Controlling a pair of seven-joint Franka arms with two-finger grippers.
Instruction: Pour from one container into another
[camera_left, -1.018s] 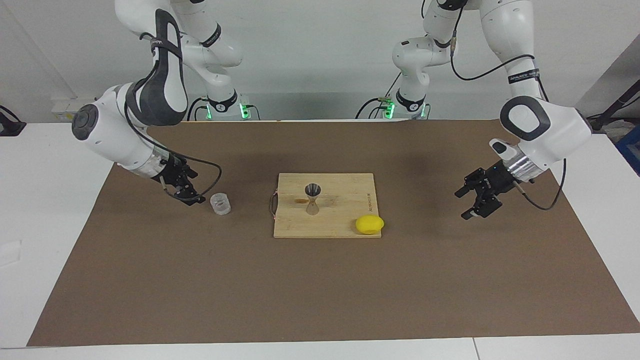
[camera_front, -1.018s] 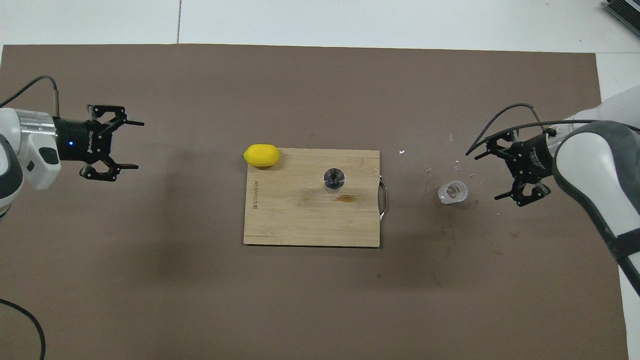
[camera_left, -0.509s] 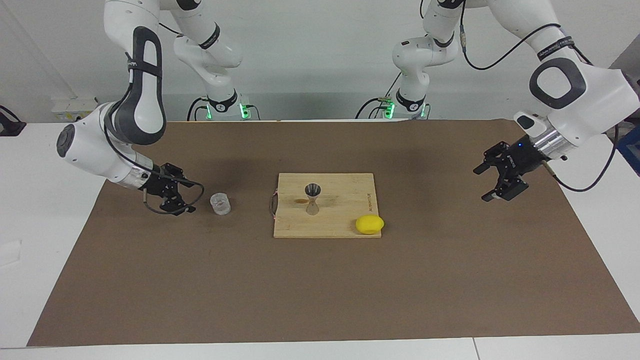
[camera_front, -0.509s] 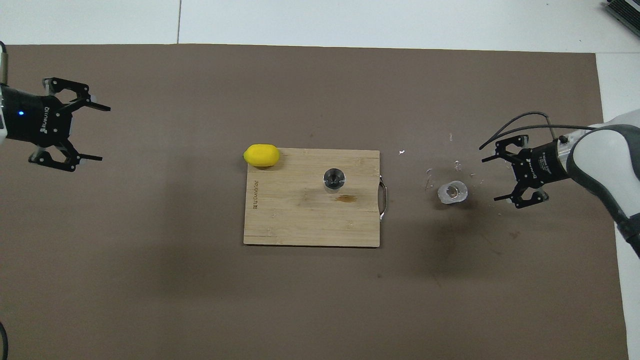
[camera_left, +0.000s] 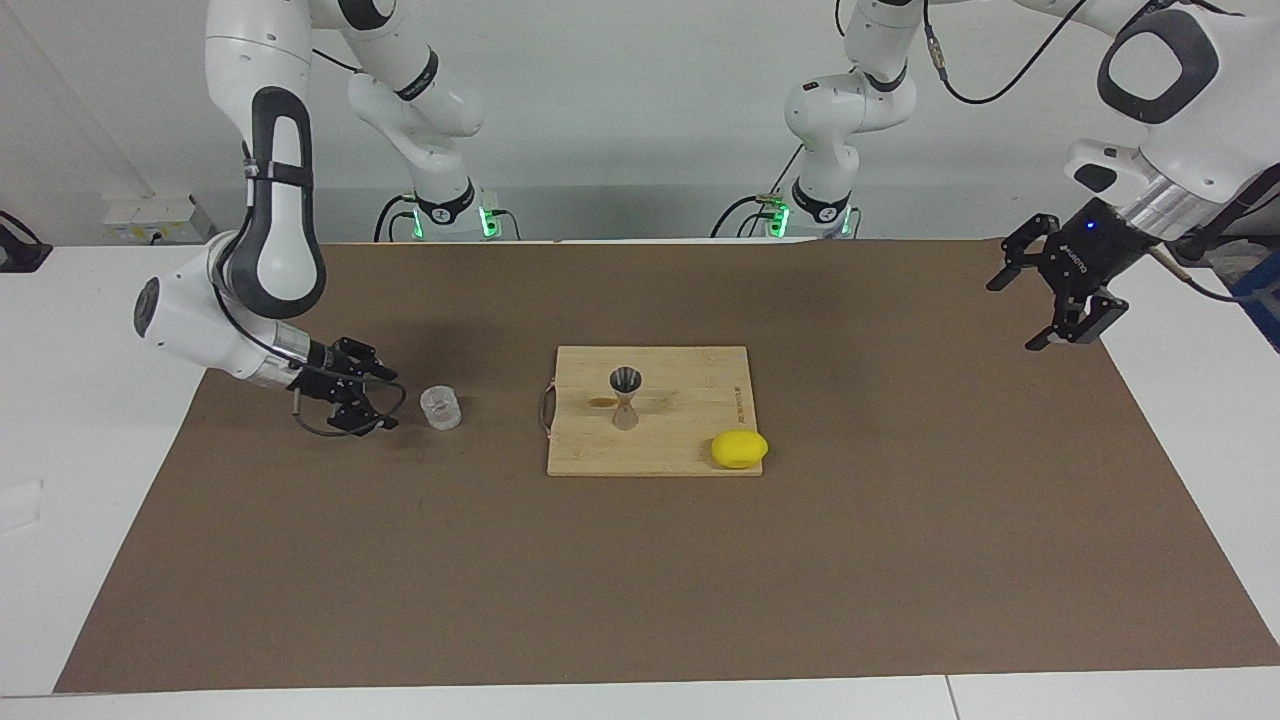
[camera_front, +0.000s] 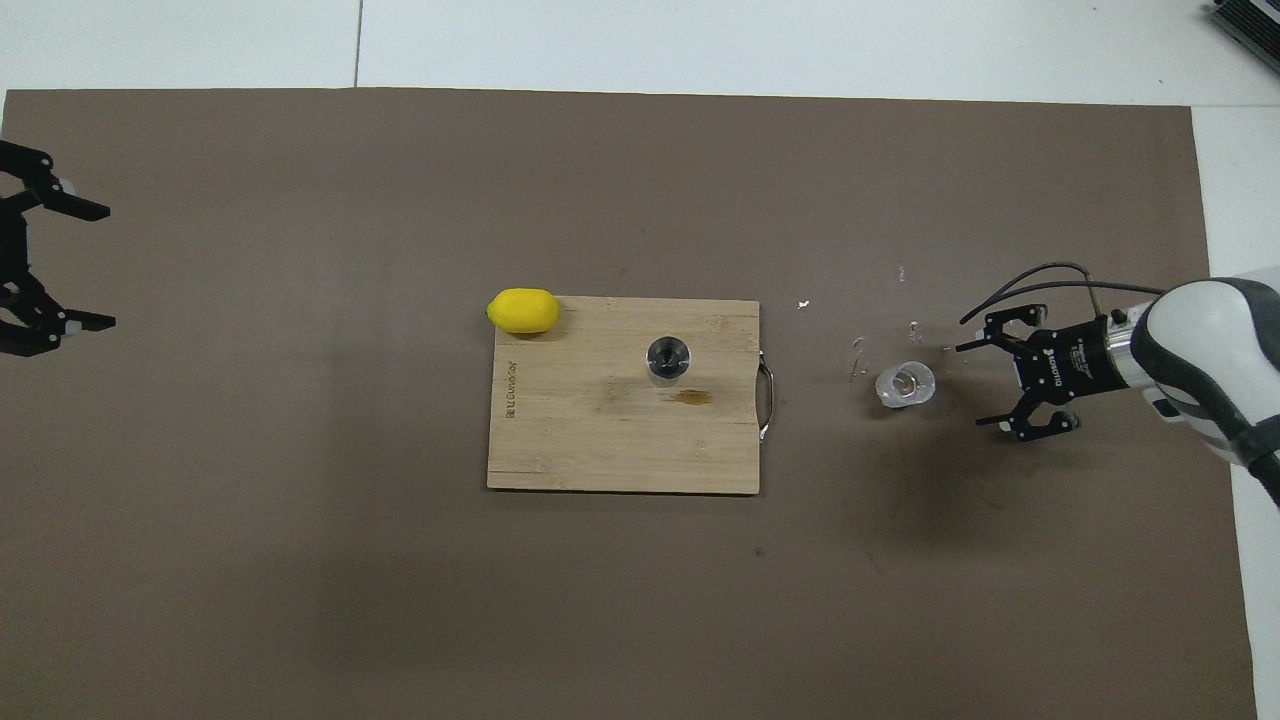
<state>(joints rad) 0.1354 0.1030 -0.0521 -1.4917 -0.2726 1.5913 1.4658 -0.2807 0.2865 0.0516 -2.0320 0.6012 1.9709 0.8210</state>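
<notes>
i count one clear cup (camera_left: 441, 407) – short, see-through, standing upright on the brown mat (camera_left: 640, 600) toward the right arm's end of the table, off the board and apart from it. in the overhead view its rim faces up and a few pale specks lie scattered on the mat around it. nothing has hold of it.

one metal jigger (camera_left: 626, 396) stands upright on one end near the middle of the one wooden cutting board (camera_left: 690, 440), which lies flat at the centre of the mat with its small handle turned toward the cup. a brownish stain marks the board just beside the jigger. one yellow lemon (camera_left: 739, 449) lies at the board's corner farthest from the robots, toward the left arm's end, overhanging the edge.

two grippers. the right gripper (camera_left: 385, 398) sits low over the mat just beside the cup, on the side away from the board, pointing at it; its two fingertips stand well apart – wide enough to take the cup between them – but there is a gap to the cup and it grips nothing. the left gripper (camera_left: 1022, 312) hangs high over the edge of the mat at the left arm's end, well apart from the board and everything on it; its fingers are spread wide and it is empty too. in the overhead view only its tips show at the frame's edge.
</notes>
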